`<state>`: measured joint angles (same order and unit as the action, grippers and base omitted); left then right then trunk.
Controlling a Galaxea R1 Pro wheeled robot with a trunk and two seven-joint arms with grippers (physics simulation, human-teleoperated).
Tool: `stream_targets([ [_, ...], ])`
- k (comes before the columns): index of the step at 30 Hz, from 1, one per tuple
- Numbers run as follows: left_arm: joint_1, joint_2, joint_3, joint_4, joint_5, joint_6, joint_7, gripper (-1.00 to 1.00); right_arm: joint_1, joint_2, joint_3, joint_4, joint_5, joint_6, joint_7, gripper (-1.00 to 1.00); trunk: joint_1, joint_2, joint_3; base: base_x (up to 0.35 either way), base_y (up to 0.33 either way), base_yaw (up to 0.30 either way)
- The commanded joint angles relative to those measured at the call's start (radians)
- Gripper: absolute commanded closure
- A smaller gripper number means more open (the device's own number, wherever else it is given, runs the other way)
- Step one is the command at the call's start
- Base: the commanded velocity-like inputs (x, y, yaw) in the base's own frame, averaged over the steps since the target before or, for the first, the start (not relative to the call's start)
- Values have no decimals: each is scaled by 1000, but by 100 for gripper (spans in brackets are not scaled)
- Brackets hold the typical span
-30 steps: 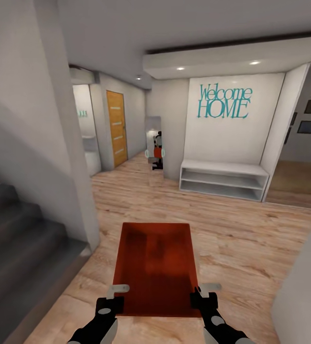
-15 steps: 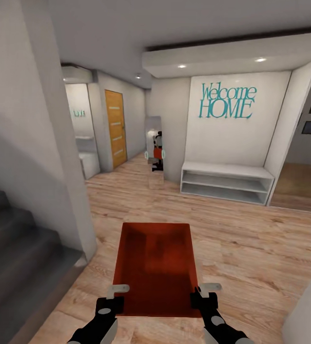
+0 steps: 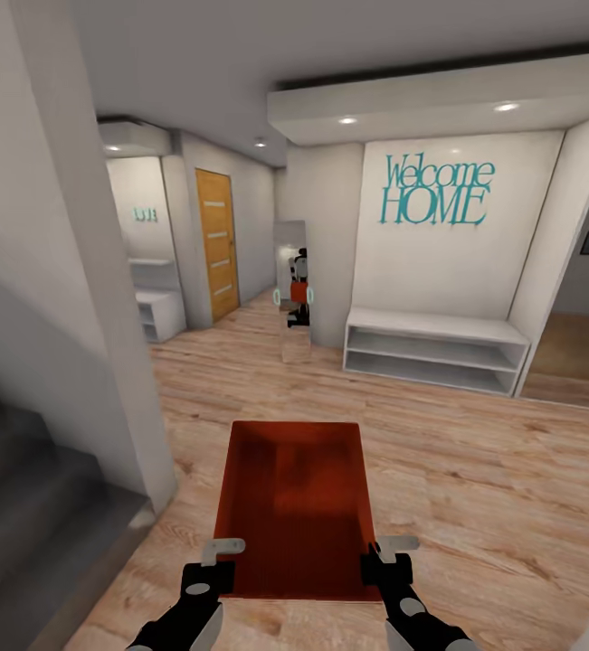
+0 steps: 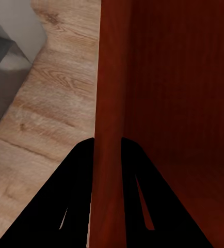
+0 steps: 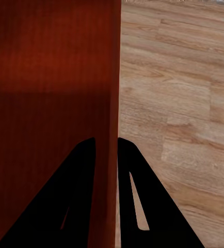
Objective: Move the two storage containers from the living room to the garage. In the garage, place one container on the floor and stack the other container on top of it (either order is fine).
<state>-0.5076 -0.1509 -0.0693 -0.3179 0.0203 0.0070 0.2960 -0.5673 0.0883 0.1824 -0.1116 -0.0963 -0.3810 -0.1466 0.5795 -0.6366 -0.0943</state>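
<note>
Container [image 3: 296, 502], carried low in front over hallway wood floor [image 3: 475, 470]; left jaws [image 3: 224, 562] and right jaws [image 3: 380, 561] each clamped on a side wall, keeping load level in transit.

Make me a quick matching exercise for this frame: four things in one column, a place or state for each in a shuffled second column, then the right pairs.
Things:
1. storage container
2. wooden door
3. white shelf bench
4. staircase

Places or states:
A. below the Welcome HOME lettering
B. at the head view's left edge
C. held by the left gripper and right gripper, one side wall each
D. down the hallway, shut

Pairs: 1-C, 2-D, 3-A, 4-B
</note>
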Motion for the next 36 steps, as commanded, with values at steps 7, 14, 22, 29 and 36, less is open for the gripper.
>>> stream_targets([
  [7,0,5,-17,3,17,2,12,100,-2,-4,2,-2,-2,-68,-3,100,1,-1,-2,320,0,0],
  [14,0,5,-17,3,17,2,12,100,-2,-4,2,-2,-2,-68,-3,100,1,-1,-2,320,0,0],
  [22,0,5,-17,3,17,2,12,100,-2,-4,2,-2,-3,-68,-3,100,1,-1,-2,320,0,0],
  [29,0,5,-17,3,17,2,12,100,-2,-3,3,-2,-1,-68,-3,100,1,-1,-2,320,0,0],
  [36,0,5,-17,3,17,2,12,100,-2,-3,2,-2,-2,-68,-3,100,1,-1,-2,320,0,0],
])
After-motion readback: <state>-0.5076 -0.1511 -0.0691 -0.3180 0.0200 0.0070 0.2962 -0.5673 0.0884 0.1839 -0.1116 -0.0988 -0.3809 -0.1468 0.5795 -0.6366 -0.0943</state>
